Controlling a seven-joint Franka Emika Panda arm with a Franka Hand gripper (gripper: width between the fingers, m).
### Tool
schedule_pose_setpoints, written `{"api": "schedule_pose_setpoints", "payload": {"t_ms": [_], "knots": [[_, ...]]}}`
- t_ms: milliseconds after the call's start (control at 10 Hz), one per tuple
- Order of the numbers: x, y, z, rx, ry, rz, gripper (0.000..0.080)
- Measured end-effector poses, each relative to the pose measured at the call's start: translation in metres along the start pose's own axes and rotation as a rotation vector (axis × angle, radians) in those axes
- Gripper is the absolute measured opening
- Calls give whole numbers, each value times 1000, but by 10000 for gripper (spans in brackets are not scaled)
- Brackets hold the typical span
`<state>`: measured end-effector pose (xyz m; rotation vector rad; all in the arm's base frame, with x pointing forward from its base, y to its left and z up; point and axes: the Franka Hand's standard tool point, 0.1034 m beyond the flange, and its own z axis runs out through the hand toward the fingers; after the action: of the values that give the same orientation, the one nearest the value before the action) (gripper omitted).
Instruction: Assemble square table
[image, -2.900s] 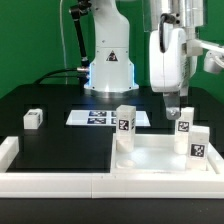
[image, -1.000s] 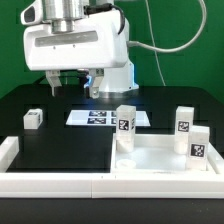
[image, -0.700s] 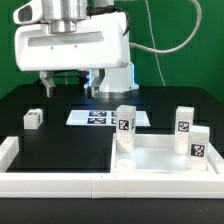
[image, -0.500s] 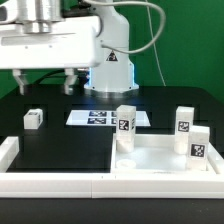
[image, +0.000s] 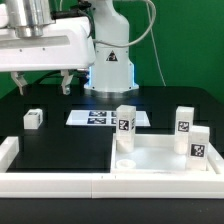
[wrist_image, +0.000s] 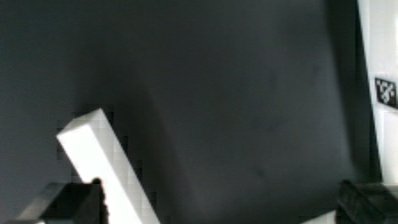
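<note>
Swung across from above the tabletop (image: 150, 156), the tool (image: 44, 84) now hangs over the counter (image: 62, 142), its fingers (image: 66, 82) spread wide with nothing between them. Just below it lies one loose leg (image: 33, 118) — untouched. The tabletop sits well off toward the exterior view's right of the tool — three legs (image: 125, 125) stand upright in it.

We can read no words, numbers or brand names anywhere, only black-and-white square tags on the marker board (image: 100, 117) and on the legs (image: 125, 126), their patterns too small to decipher.
</note>
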<state>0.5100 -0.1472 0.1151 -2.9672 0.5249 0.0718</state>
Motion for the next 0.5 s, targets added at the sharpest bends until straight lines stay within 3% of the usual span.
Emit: {"api": "schedule_pose_setpoints", "payload": {"t_ms": [100, 200, 300, 500], "knots": [[-9, 16, 3, 20, -106, 0, 649], [-16, 40, 4, 6, -217, -10, 649], [-20, 53, 6, 5, -274, 2, 649], [-32, 57, 7, 5, -424, 22, 649]]}}
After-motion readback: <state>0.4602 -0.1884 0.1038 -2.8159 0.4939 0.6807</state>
